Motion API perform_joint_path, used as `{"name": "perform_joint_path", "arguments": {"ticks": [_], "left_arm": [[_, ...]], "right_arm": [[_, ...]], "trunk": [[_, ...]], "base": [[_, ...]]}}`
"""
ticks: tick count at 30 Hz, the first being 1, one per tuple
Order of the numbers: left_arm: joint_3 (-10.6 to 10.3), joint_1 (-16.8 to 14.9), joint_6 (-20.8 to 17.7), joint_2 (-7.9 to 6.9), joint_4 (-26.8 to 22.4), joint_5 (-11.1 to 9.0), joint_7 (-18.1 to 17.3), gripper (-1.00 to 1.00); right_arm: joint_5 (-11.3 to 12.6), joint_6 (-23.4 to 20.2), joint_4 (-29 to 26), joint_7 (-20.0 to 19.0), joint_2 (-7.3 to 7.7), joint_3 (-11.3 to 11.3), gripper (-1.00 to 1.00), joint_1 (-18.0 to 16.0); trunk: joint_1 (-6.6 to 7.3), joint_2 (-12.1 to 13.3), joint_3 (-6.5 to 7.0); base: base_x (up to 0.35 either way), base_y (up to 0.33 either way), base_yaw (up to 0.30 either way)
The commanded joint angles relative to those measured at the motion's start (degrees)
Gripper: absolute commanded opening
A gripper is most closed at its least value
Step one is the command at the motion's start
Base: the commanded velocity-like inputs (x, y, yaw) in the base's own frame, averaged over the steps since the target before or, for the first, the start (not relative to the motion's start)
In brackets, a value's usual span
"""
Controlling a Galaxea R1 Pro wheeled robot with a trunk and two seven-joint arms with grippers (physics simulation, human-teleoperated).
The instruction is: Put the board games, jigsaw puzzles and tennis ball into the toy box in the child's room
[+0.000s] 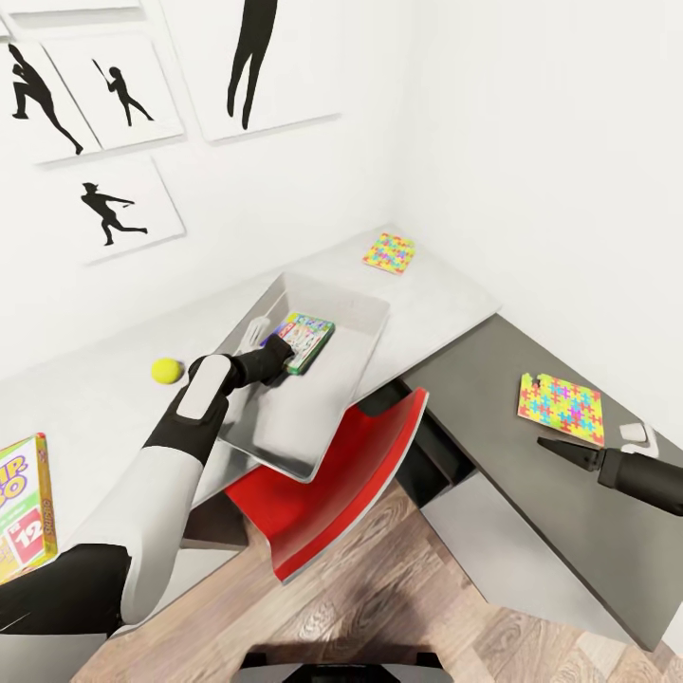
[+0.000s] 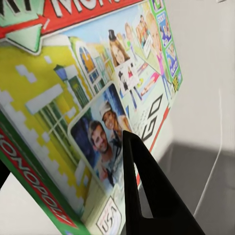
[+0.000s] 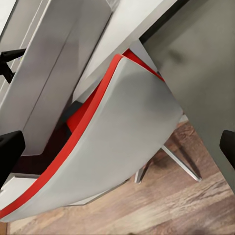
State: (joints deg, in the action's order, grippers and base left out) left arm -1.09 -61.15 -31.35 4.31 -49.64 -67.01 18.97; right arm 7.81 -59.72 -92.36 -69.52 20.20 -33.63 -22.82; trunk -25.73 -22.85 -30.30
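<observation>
Your left gripper (image 1: 289, 359) has its jaws closed on a Monopoly board game (image 1: 305, 341), holding it inside the toy box (image 1: 370, 308), which sits on the pale table (image 1: 85, 408) with its near corner jutting past the table edge. In the left wrist view the game's lid (image 2: 98, 98) lies against one dark finger (image 2: 147, 196), with the grey floor of the box behind it. The tennis ball (image 1: 167, 370) rests on the table just left of the toy box, beside your left forearm. At the far left edge lies the Skip-Bo board game (image 1: 24, 507), on the near part of the table, partly cut off by the picture. One jigsaw puzzle (image 1: 390, 253) lies flat at the far corner of the table, beyond the toy box and near the wall. The second jigsaw puzzle (image 1: 561, 408) lies on the dark grey surface (image 1: 512, 474) to the right, with a small white object (image 1: 637, 436) just right of it. Your right gripper (image 1: 562, 449) hovers just near of that puzzle, apart from it; its jaws look narrow from the head view, though you cannot tell for certain, and its wrist view looks down at the red chair (image 3: 112, 147) and the wood floor (image 3: 161, 205). That red chair (image 1: 341, 484) stands tucked under the table below the toy box. Silhouette pictures (image 1: 114, 204) hang on the white wall behind.
</observation>
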Motion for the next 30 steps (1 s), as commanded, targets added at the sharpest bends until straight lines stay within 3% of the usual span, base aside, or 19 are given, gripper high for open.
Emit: {"name": "perform_joint_path", "arguments": {"ticks": [1,22,23,30], "left_arm": [[0.0,-0.01,-0.38,-0.01,1.56,0.58,0.63,-1.0],[0.04,-0.02,-0.38,0.0,1.56,0.61,0.63,-1.0],[0.04,-0.02,-0.38,0.0,1.56,0.62,0.63,1.0],[0.04,-0.02,-0.41,0.03,1.56,0.29,0.63,1.0]], "right_arm": [[0.01,-0.28,0.0,-0.18,0.01,-0.05,1.0,-0.04],[0.01,-0.28,0.0,-0.26,-0.01,-0.06,1.0,-0.03],[0.01,-0.28,0.0,-0.26,-0.02,-0.07,1.0,-0.03],[0.01,-0.28,0.0,-0.27,-0.03,-0.11,1.0,-0.03]], "trunk": [[-0.05,-0.07,-0.09],[-0.05,-0.07,-0.12],[-0.05,-0.07,-0.12],[-0.05,-0.07,-0.12]], "base": [[0.0,0.0,0.0],[0.0,0.0,0.0],[0.0,0.0,0.0],[0.0,0.0,0.0]]}}
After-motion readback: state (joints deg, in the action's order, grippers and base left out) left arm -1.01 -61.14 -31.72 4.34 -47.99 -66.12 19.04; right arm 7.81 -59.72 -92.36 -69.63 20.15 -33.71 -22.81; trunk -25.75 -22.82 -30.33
